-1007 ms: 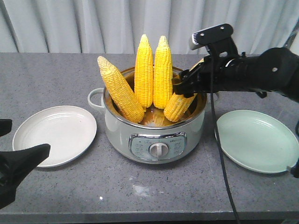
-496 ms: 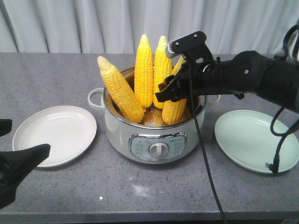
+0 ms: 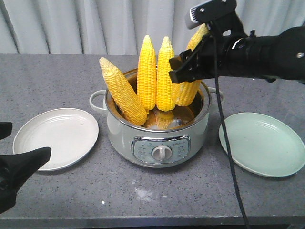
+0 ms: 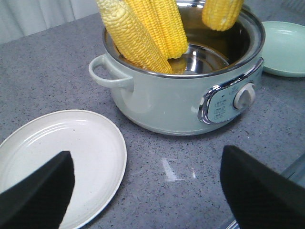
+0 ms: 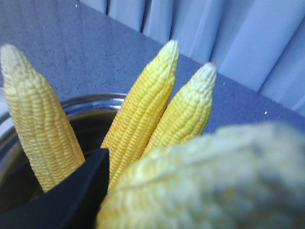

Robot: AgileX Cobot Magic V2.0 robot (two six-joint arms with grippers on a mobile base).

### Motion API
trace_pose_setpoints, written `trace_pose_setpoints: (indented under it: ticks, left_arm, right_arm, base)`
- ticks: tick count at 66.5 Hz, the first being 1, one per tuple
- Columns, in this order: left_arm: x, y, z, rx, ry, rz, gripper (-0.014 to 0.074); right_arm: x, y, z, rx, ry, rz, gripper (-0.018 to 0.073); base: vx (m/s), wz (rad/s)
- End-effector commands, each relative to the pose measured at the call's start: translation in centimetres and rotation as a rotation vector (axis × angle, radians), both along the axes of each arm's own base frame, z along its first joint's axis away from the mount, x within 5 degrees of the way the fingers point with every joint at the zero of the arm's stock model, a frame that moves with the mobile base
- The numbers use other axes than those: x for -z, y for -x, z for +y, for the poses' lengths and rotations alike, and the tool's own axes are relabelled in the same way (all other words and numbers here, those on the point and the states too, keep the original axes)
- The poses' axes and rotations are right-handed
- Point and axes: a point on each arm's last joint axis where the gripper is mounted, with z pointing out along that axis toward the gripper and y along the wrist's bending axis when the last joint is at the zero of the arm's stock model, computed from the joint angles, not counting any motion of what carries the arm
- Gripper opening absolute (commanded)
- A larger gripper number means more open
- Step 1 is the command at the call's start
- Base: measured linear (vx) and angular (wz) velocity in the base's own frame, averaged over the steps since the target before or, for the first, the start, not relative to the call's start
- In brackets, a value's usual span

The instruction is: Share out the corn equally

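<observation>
Four cobs (image 3: 147,71) are in view, all at the pot (image 3: 119,131), which stands in the middle of the desk (image 3: 47,76).

1. Cobs in the pot. Three stand on their blunt ends inside it, pale tips up. The leaning cob (image 3: 123,90) rests against the left rim and tilts up and to the left. The two upright cobs (image 3: 166,74) stand side by side at the back, touching each other. The left wrist view shows their lower ends on the steel floor of the pot.

2. Fourth cob (image 3: 189,90). The right claw (image 3: 185,70) is clenched across its middle. This cob tilts with its tip up and to the right. In the left wrist view its blunt end (image 4: 221,12) hangs within the right side of the pot mouth, clear of the floor. In the front view it sits just beside the right upright cob; whether they touch cannot be told. In the right wrist view it fills the foreground as a blurred yellow mass, with one black finger (image 5: 62,195) beside it.

3. Left claw (image 4: 147,155). It is released, with the fingers spread wide and nothing between them. It hovers at the near left of the desk, by the near edge of the white plate (image 3: 55,138).

4. Plates. The white plate lies left of the pot and the green plate (image 3: 262,143) lies right of it. Both are flat on the desk and near the pot but apart from it.

5. Pot front. A control panel with a round knob (image 3: 162,152) faces the near edge.
</observation>
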Motion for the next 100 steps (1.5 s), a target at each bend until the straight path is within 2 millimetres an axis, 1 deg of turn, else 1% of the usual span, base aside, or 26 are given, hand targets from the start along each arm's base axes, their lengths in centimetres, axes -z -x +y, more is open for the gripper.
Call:
trace_pose_setpoints:
  ticks: [1, 9, 14, 19, 26, 33, 38, 45, 58, 64, 73, 76, 92, 100]
  left_arm:
    - [-1.7, -0.1, -0.1, -0.014, 0.056, -0.077, 0.059]
    - [-1.7, -0.1, -0.1, -0.014, 0.056, -0.077, 0.059]
    - [-1.7, -0.1, -0.1, -0.014, 0.056, -0.077, 0.059]
    - [-1.7, -0.1, -0.1, -0.014, 0.056, -0.077, 0.059]
    - [-1.7, -0.1, -0.1, -0.014, 0.056, -0.077, 0.059]
    - [-1.7, -0.2, -0.1, -0.014, 0.056, -0.078, 0.059]
    - [-1.7, -0.2, -0.1, -0.014, 0.056, -0.078, 0.059]
    - [-1.7, -0.2, -0.1, -0.014, 0.056, -0.078, 0.059]
    - [-1.7, -0.2, -0.1, -0.014, 0.056, -0.078, 0.059]
    - [-1.7, -0.2, -0.1, -0.014, 0.056, -0.078, 0.059]
    - [-1.7, -0.2, -0.1, -0.014, 0.056, -0.078, 0.059]
    - [-1.7, -0.2, -0.1, -0.014, 0.056, -0.078, 0.059]
    - [-1.7, -0.2, -0.1, -0.014, 0.056, -0.078, 0.059]
    - [-1.7, -0.2, -0.1, -0.014, 0.056, -0.078, 0.059]
  right_arm:
    - [-4.9, 2.3, -1.2, 0.018, -0.051, -0.176, 0.0258]
    - [-6.7, 4.2, -2.5, 0.025, -0.055, -0.196, 0.0258]
    - [-7.6, 5.0, -4.2, 0.073, -0.078, -0.162, 0.0258]
    - [-8.3, 5.1, -6.4, 0.145, -0.083, -0.097, 0.0258]
    - [-8.7, 5.1, -9.3, 0.247, -0.061, 0.001, 0.0258]
    - [-8.5, 5.1, -11.3, 0.312, -0.03, 0.087, 0.0258]
    - [-8.0, 4.9, -12.1, 0.334, -0.014, 0.159, 0.0258]
    - [-7.0, 4.1, -12.7, 0.351, 0.004, 0.246, 0.0258]
    - [-4.6, 1.4, -12.7, 0.334, 0.05, 0.415, 0.0258]
    - [-3.5, 0.1, -13.0, 0.361, 0.078, 0.492, 0.0258]
    - [-1.4, -1.8, -13.5, 0.402, 0.14, 0.599, 0.0258]
    - [-0.3, -2.4, -13.7, 0.411, 0.161, 0.639, 0.0258]
    - [3.9, -4.9, -14.3, 0.45, 0.235, 0.77, 0.0258]
    - [5.6, -5.8, -14.3, 0.451, 0.246, 0.814, 0.0258]
  base:
    - [0.0, 0.0]
    - [0.0, 0.0]
    - [0.0, 0.0]
    - [0.0, 0.0]
    - [0.0, 0.0]
    - [0.0, 0.0]
    - [0.0, 0.0]
    - [0.0, 0.0]
    - [0.0, 0.0]
    - [0.0, 0.0]
    - [0.0, 0.0]
    - [0.0, 0.0]
    - [0.0, 0.0]
    - [0.0, 0.0]
